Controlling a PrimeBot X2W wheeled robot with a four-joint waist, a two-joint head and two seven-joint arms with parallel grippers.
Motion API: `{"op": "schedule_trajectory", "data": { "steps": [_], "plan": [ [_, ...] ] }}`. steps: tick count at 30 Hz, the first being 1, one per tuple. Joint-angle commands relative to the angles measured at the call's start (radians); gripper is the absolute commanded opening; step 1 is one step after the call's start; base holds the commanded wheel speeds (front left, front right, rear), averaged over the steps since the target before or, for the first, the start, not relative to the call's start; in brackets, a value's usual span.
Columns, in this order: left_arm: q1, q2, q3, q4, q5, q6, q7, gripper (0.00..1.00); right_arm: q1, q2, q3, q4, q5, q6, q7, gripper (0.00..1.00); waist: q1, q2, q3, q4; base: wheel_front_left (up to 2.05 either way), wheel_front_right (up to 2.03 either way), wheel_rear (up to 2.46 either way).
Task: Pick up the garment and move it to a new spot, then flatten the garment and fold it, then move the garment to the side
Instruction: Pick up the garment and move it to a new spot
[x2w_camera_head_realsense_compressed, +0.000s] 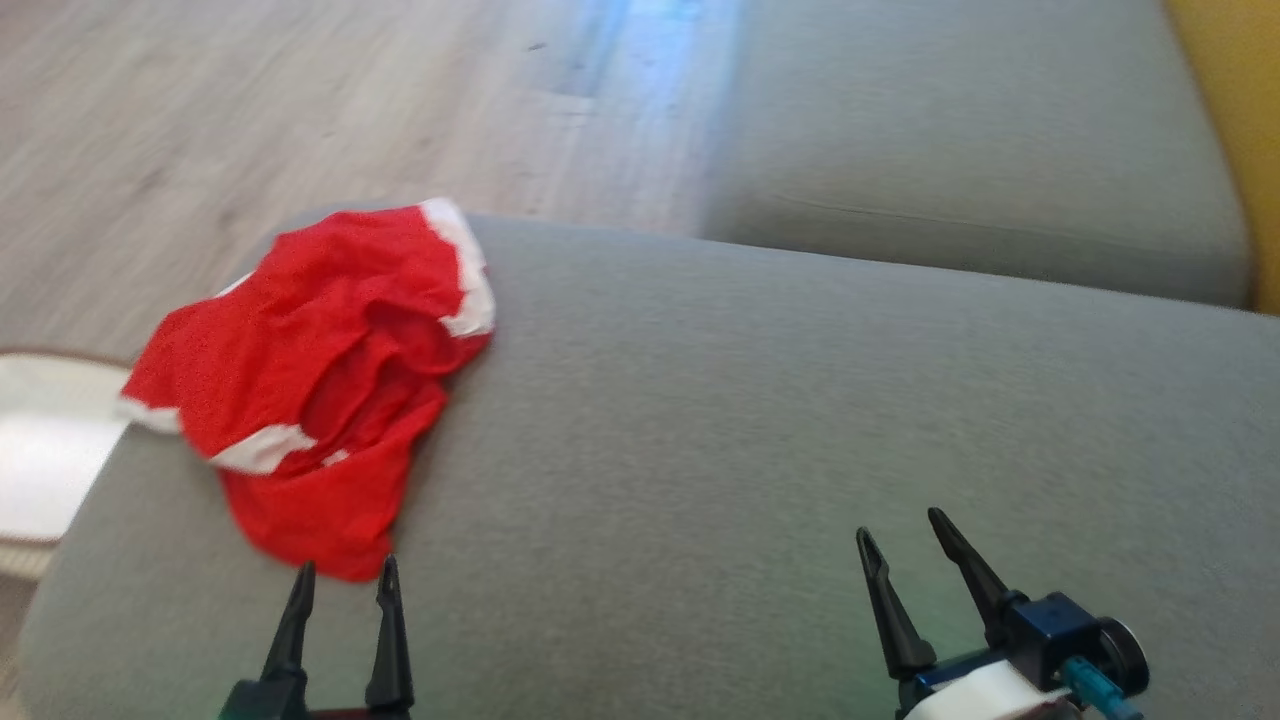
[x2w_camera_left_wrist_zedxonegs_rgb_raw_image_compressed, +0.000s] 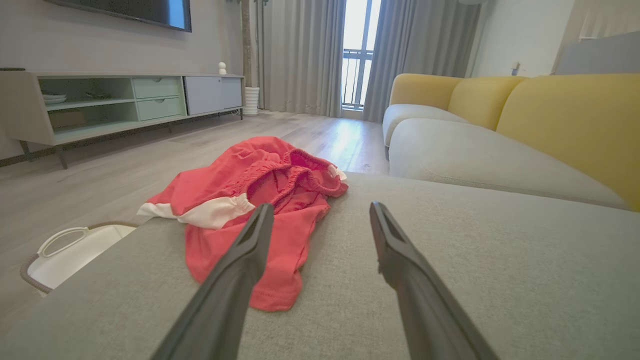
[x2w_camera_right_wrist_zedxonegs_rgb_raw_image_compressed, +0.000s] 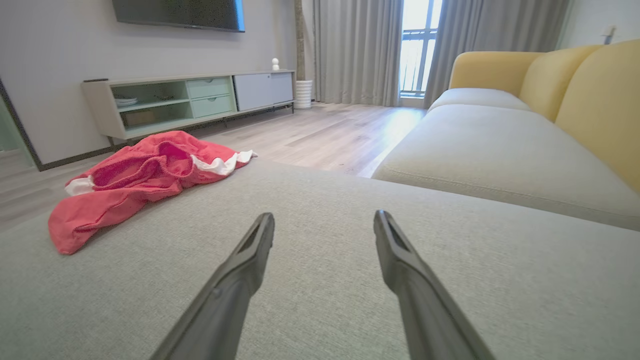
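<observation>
A: Where is the garment?

B: The garment (x2w_camera_head_realsense_compressed: 310, 380), red with white bands, lies crumpled at the left end of the grey seat (x2w_camera_head_realsense_compressed: 750, 450). It is toward the far edge, and one white-banded corner reaches that edge, with the floor (x2w_camera_head_realsense_compressed: 200, 120) beyond.

A: Is it flat?

B: No. It is bunched, with folds running through the middle. In the left wrist view a gathered waistband (x2w_camera_left_wrist_zedxonegs_rgb_raw_image_compressed: 295, 175) sits on top.

A: And the left gripper?

B: The left gripper (x2w_camera_head_realsense_compressed: 347, 565) is at the garment's near hem. Its fingers (x2w_camera_left_wrist_zedxonegs_rgb_raw_image_compressed: 240, 270) stand apart with nothing between them. The tips are just beside the cloth; they do not touch it.

A: The right one?

B: The right gripper (x2w_camera_head_realsense_compressed: 899, 524) is over bare seat, well apart from the garment and to its right. Its fingers are spread too, and hold nothing.

A: What else is around?

B: A white basket (x2w_camera_head_realsense_compressed: 40, 450) stands on the floor just beside the seat's left end. Past the seat is a sofa (x2w_camera_head_realsense_compressed: 980, 150) with a grey cushion and a yellow back. The wrist views show a low cabinet (x2w_camera_left_wrist_zedxonegs_rgb_raw_image_compressed: 100, 100) along the wall, a TV (x2w_camera_left_wrist_zedxonegs_rgb_raw_image_compressed: 150, 12) above it, and grey curtains (x2w_camera_left_wrist_zedxonegs_rgb_raw_image_compressed: 300, 55) around a bright window (x2w_camera_left_wrist_zedxonegs_rgb_raw_image_compressed: 357, 50).
</observation>
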Motion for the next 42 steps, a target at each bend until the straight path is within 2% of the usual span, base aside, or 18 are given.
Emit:
{"op": "schedule_trajectory", "data": {
  "steps": [1,11,17,23,27,31,36,40,41,42],
  "plan": [
    [-0.05,0.0,0.039,-0.034,0.0,0.003,-0.011,1.0,-0.041,-0.006,0.024,-0.032,0.005,-0.001,-0.011,1.0,-0.0001,0.0,0.009,0.057,0.0,0.0,0.0],
    [-0.038,0.0,0.096,-0.045,0.002,-0.001,-0.011,1.0,-0.035,-0.006,0.022,-0.026,0.002,-0.001,-0.011,1.0,-0.0001,0.0,0.018,0.175,0.0,0.0,0.0],
    [-0.041,0.003,0.136,-0.081,0.019,-0.001,-0.011,1.0,-0.03,-0.006,0.019,-0.024,-0.007,-0.001,-0.011,1.0,-0.0001,0.0,0.029,0.196,0.0,0.0,0.0],
    [-0.133,0.042,0.139,-0.164,0.061,-0.036,-0.011,1.0,-0.034,-0.006,0.008,-0.024,-0.042,-0.001,-0.011,1.0,-0.0001,0.0,0.074,0.194,0.0,0.0,0.0],
    [-0.285,0.093,0.127,-0.196,0.08,-0.065,-0.011,1.0,-0.065,-0.021,-0.004,-0.037,-0.081,-0.001,-0.011,1.0,-0.0001,0.0,0.164,0.183,0.0,0.0,0.0],
    [-0.496,0.141,0.106,-0.149,0.089,-0.09,-0.01,1.0,-0.109,-0.07,-0.013,-0.054,-0.099,-0.001,-0.011,1.0,-0.0001,0.0,0.267,0.174,0.0,0.0,0.0],
    [-0.799,0.16,0.083,-0.002,0.074,-0.104,0.044,1.0,-0.165,-0.148,-0.03,-0.085,-0.109,-0.001,-0.011,1.0,-0.0001,0.0,0.392,0.168,0.0,0.0,0.0],
    [-1.02,0.148,0.091,0.189,0.048,-0.096,0.119,1.0,-0.201,-0.208,-0.036,-0.112,-0.11,-0.001,-0.011,1.0,-0.0001,0.0,0.478,0.158,0.0,0.0,0.0],
    [-1.115,0.141,0.103,0.299,0.028,-0.088,0.167,1.0,-0.213,-0.237,-0.039,-0.128,-0.111,-0.001,-0.011,1.0,-0.0001,0.0,0.517,0.151,0.0,0.0,0.0],
    [-1.115,0.141,0.103,0.299,0.028,-0.088,0.167,1.0,-0.213,-0.237,-0.039,-0.128,-0.111,-0.001,-0.011,1.0,-0.0001,0.0,0.517,0.151,0.0,0.0,0.0]
  ]
}}
